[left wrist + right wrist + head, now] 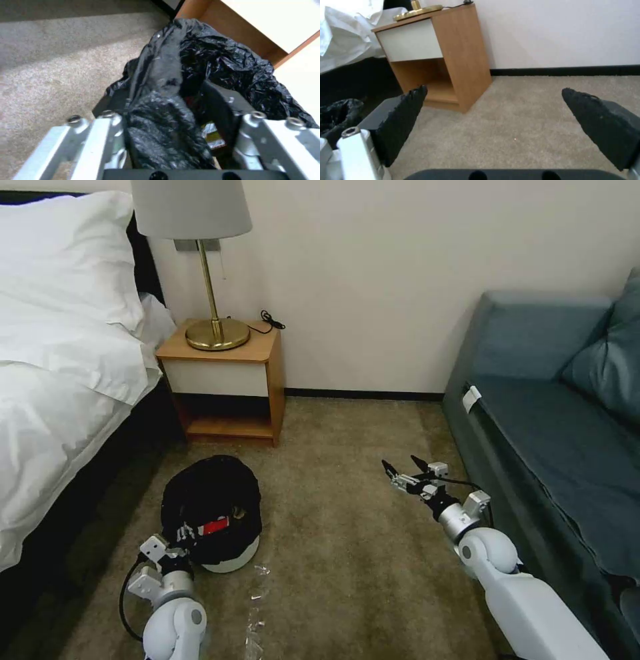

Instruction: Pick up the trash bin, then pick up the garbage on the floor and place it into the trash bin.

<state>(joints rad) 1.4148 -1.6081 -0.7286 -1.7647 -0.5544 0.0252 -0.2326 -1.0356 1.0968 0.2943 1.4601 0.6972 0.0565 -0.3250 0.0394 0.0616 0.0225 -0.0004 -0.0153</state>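
I'm seeing my left gripper (181, 533) releasing the trash bin (212, 510) rim on beige carpet (347, 553) near the nightstand (223, 380); my right gripper (405, 472) is hanging spread wide beside the sofa (553, 433).

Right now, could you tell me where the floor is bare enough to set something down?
The beige carpet is bare between the wooden nightstand and the blue sofa, where the open right hand hovers. It is crowded by the bed: the left hand is releasing the black-lined white trash bin, with clear plastic litter beside it.
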